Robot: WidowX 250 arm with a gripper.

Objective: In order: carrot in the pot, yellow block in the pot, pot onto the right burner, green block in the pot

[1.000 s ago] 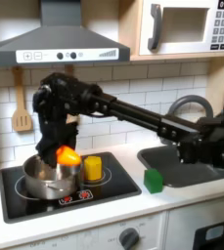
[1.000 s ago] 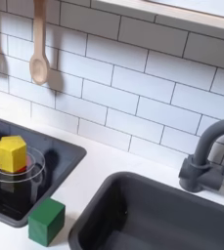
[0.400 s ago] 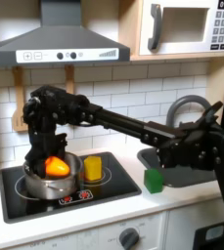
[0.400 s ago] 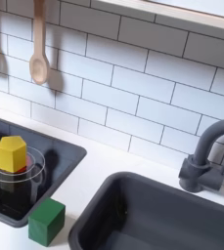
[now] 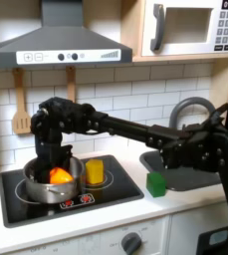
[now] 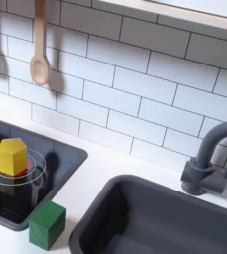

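So the hand [image 5: 58, 164] was seen low over the pot [image 5: 38, 185] on the stovetop's [image 5: 120, 194] left burner in the first exterior view, with the carrot [image 5: 61, 176] down inside the rim right under it. Whether the fingers were spread or pinched on the carrot honestly couldn't be told, it's all dark and blurry there.

Biggest risk as judged from here: if the carrot hadn't been fully let go, it could get dragged back out when the arm lifts, or left hung on the rim and tipped onto the stovetop. The pot could also be nudged off its burner by the hand, since it was sitting so close to the wall of it.

Next thing to worry about: the yellow block [image 5: 95, 171] was parked just beside the pot on the first exterior view's right, so a sloppy exit could get it knocked over. In the second exterior view the yellow block [image 6: 12, 157] was seen standing on the right burner ring.

Contents: only the carrot could be made out in the pot. The green block [image 6: 47, 224] was outside on the table [image 6: 90, 189], between the stovetop and the sink [image 6: 174, 220]. Nothing could be seen in the sink basin.
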